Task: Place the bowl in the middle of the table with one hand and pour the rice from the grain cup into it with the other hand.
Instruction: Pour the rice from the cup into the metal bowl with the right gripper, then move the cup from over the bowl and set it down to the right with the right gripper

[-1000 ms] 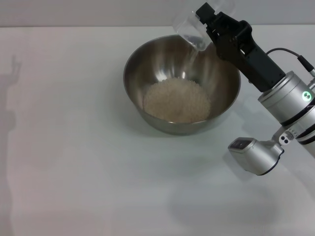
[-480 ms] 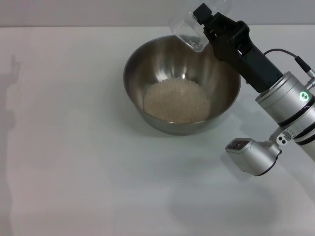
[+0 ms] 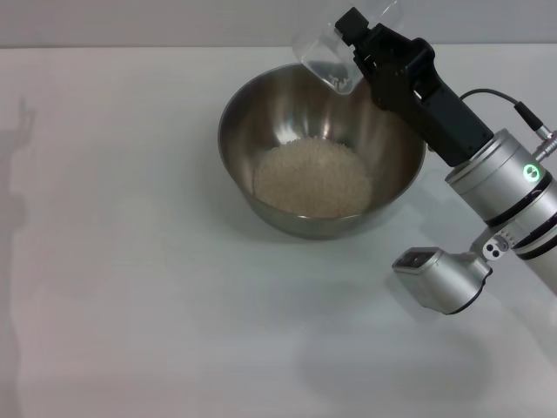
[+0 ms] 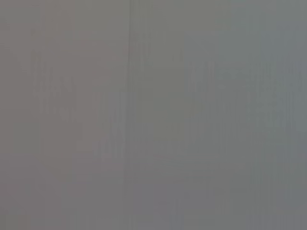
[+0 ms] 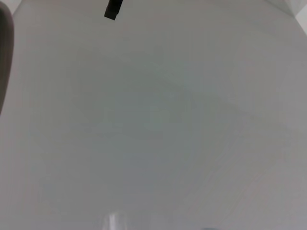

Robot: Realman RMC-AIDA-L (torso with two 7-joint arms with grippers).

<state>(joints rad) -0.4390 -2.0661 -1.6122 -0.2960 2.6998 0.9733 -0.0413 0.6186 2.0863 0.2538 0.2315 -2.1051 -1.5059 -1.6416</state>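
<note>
A steel bowl [image 3: 252,104] stands on the white table [image 3: 130,261] a little right of centre in the head view, with a heap of pale rice [image 3: 312,178] in its bottom. Over the bowl's far right rim my right gripper [image 3: 355,43] is shut on the clear grain cup [image 3: 326,54], which is tipped with its mouth down and left toward the bowl. Only a few grains cling inside the cup, and no rice is falling. My left arm is out of the head view; only its shadow falls on the table's left edge.
The right arm's silver forearm [image 3: 505,187] and wrist camera housing [image 3: 435,274] hang over the table to the right of the bowl. The left wrist view is a blank grey field. The right wrist view is mostly bare white surface, with the bowl's edge [image 5: 4,57] at one side.
The thin stream of rice from the cup has stopped. The right gripper has moved the cup slightly to the left, above the rim.
</note>
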